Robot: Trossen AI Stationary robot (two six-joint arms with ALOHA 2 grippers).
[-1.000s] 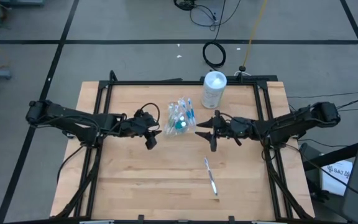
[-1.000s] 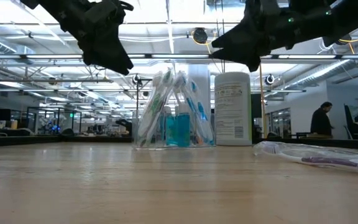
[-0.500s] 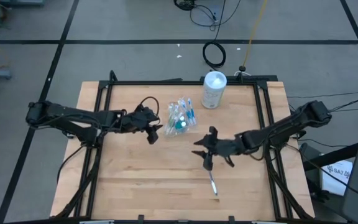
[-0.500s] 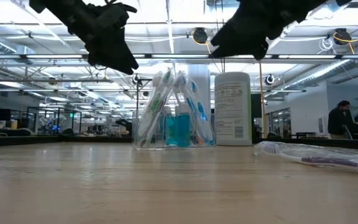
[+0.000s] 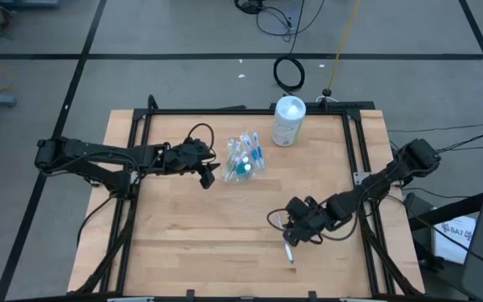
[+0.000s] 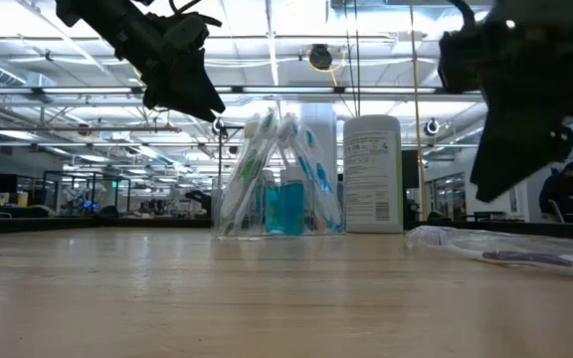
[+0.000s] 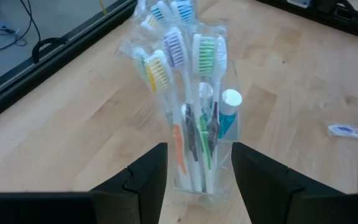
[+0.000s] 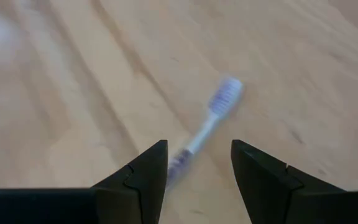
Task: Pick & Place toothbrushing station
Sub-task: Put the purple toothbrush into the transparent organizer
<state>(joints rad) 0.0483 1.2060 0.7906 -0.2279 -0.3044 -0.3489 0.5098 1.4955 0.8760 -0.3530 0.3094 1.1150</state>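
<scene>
From above, your right gripper (image 5: 295,233) has swung away from the middle of the table and dropped over the loose toothbrush (image 5: 288,249) lying near the front edge, so the pick is being lined up; your left gripper (image 5: 207,173) has barely moved and waits just beside the clear holder (image 5: 243,159) packed with wrapped brushes, the white bottle (image 5: 288,121) standing behind it at the back rail. At table height, you see the left gripper hanging above and to one side of the holder (image 6: 282,179), while the right gripper (image 6: 515,149) has come in large and close, above the wrapped toothbrush (image 6: 505,254); its fingertips are hard to read there, dark against the room. Through the left wrist, both fingers (image 7: 145,177) stand apart with nothing between them, framing the holder (image 7: 194,118); its base shows whole between them. Through the right wrist, fingers (image 8: 263,171) spread and empty, the toothbrush (image 8: 210,124) sits blurred between them and farther out, not yet touched, handle end hidden behind one finger. By my read you are seconds from closing.
</scene>
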